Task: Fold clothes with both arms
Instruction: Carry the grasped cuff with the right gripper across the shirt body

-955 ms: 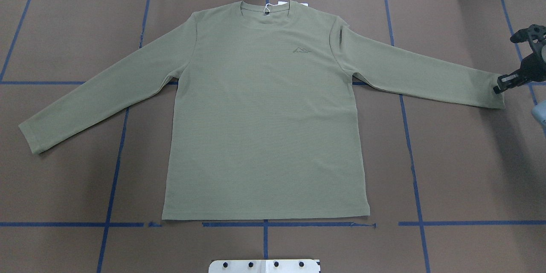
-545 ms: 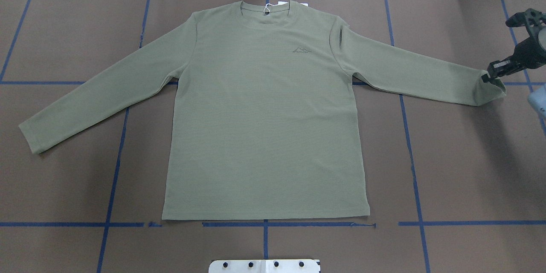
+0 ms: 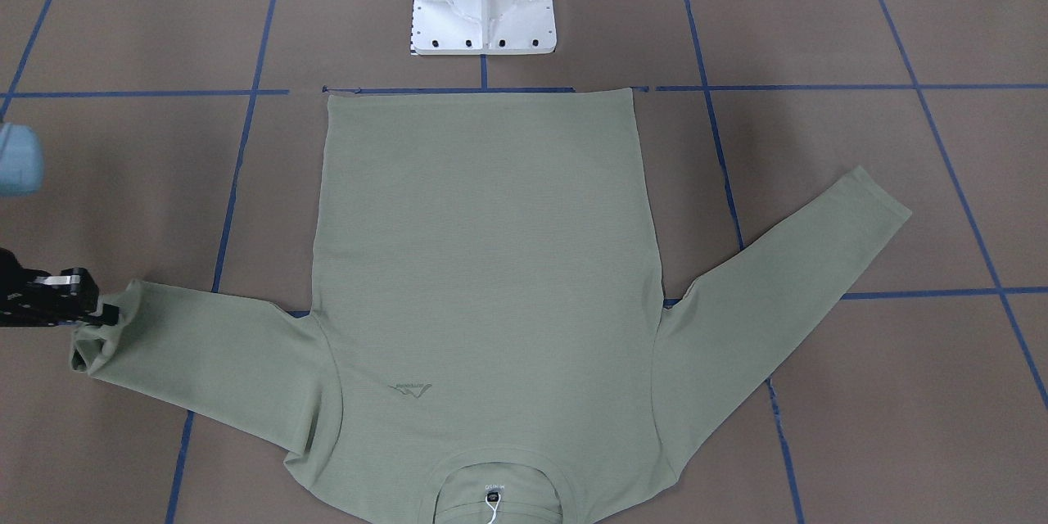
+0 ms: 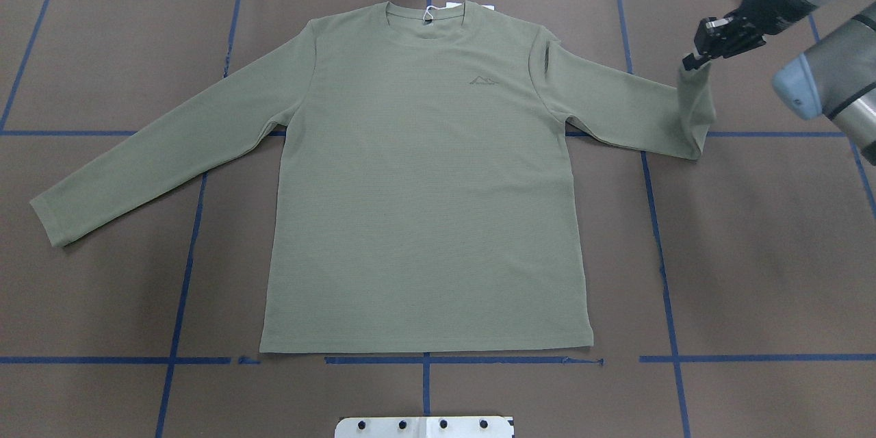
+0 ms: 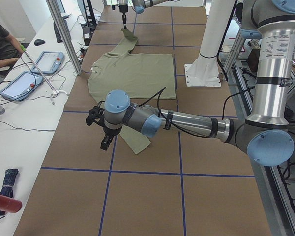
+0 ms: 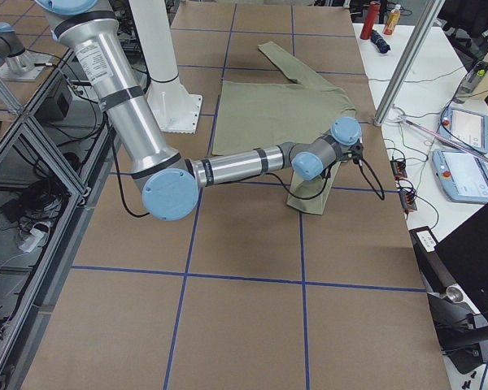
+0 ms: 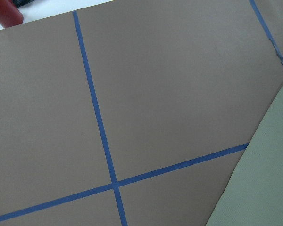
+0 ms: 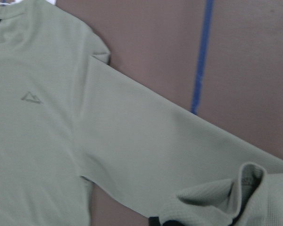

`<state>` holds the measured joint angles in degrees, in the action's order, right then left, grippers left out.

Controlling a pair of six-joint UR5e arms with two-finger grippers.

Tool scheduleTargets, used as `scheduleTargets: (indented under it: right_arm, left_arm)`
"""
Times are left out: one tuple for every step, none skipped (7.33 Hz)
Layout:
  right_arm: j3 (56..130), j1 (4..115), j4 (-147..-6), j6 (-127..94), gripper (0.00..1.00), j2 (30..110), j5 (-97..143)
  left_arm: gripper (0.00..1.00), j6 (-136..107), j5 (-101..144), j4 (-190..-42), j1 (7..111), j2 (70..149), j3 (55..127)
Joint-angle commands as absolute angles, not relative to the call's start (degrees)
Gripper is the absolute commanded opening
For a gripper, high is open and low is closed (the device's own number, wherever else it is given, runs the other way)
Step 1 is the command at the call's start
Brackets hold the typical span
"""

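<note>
Shirt (image 4: 424,205), sage green and long-sleeved, lies flat and face up on the brown table (image 4: 102,48). Its collar (image 4: 426,17) is on the side away from the robot and its hem is toward the white pedestal base (image 3: 483,0). The right-hand sleeve (image 4: 616,106) is off the table at its end. There the right gripper (image 4: 692,63) is clamped on the cuff (image 4: 697,92), which hangs bunched below the fingers while the rest of that sleeve rests on the table. The left-hand sleeve (image 4: 157,150) lies straight, slanting outward. The left gripper (image 5: 104,142) hovers just beside that sleeve's end; whether it is wide or narrow I cannot tell.
</note>
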<state>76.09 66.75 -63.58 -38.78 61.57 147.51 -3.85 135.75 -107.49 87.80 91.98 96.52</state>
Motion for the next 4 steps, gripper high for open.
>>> scheduleTargets:
  right_arm:
    - [74.8,59.8,-63.9,-53.5,0.0,48.9,144.3]
    - [71.7,57.1,-63.5,-56.7,0.0,42.6,139.9]
    - [66.2,54.3,-63.5,-57.4,0.0,35.6,135.2]
    - [62.3,51.4,-63.5,-57.4,0.0,29.7,130.0]
  left_arm:
    - [1.0,-3.6,135.9,-107.4,87.8,91.9,96.3]
    - [1.0,-3.5,135.9,-107.4,87.8,91.9,96.0]
    - [1.0,-3.5,135.9,-107.4,87.8,91.9,95.7]
    - [1.0,-3.5,135.9,-107.4,87.8,91.9,95.5]
